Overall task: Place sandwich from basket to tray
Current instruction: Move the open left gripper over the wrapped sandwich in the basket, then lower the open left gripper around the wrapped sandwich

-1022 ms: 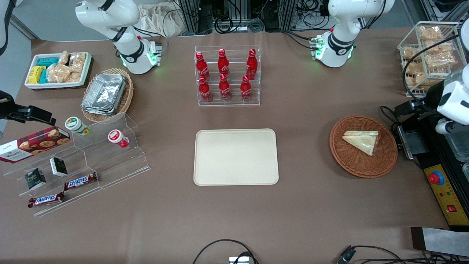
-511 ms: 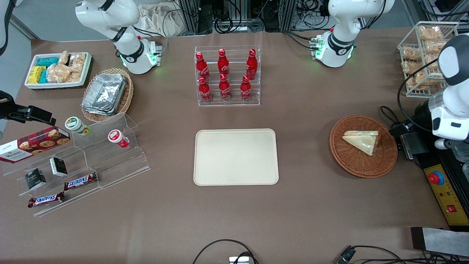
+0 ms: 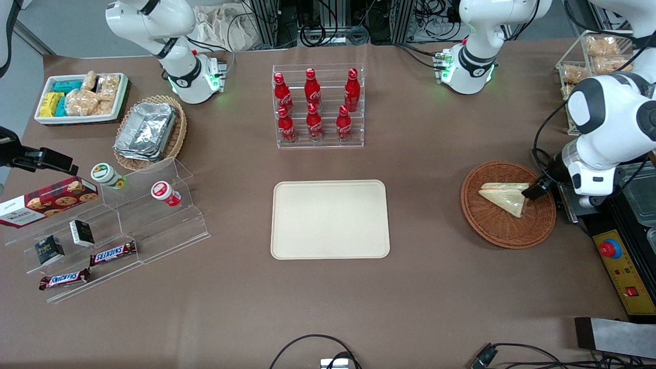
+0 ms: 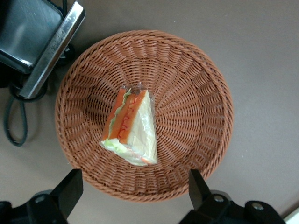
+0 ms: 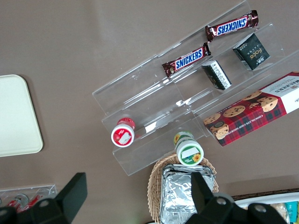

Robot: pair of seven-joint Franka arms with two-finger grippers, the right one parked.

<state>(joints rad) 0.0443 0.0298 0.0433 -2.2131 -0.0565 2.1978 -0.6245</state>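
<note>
With my hand (image 4: 133,198) released and hovering above the basket (image 4: 196,93), I'd centre over the sandwich (image 4: 133,126) near the basket's middle, descend, then straddle its bread faces.

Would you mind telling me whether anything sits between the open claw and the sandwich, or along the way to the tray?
Nothing visible does. The claw hangs open above the basket, and the sandwich lies uncovered inside it. Between the basket and the tray only bare table shows.
</note>
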